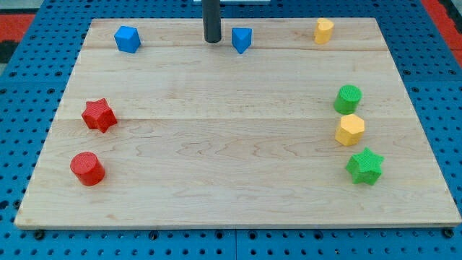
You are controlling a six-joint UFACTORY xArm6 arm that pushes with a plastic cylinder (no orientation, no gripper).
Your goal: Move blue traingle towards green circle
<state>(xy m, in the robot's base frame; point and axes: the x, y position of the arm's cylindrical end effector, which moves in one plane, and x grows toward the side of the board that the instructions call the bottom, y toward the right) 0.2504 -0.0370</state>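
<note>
The blue triangle (242,39) lies near the top edge of the wooden board (231,166), a little right of centre. My tip (211,40) stands just to its left, with a small gap between them. The green circle (348,98) sits at the right side of the board, below and well to the right of the blue triangle.
A blue cube (127,39) lies at the top left, a yellow block (324,31) at the top right. A yellow hexagon (350,130) and a green star (364,166) lie below the green circle. A red star (99,115) and a red circle (87,168) lie at the left.
</note>
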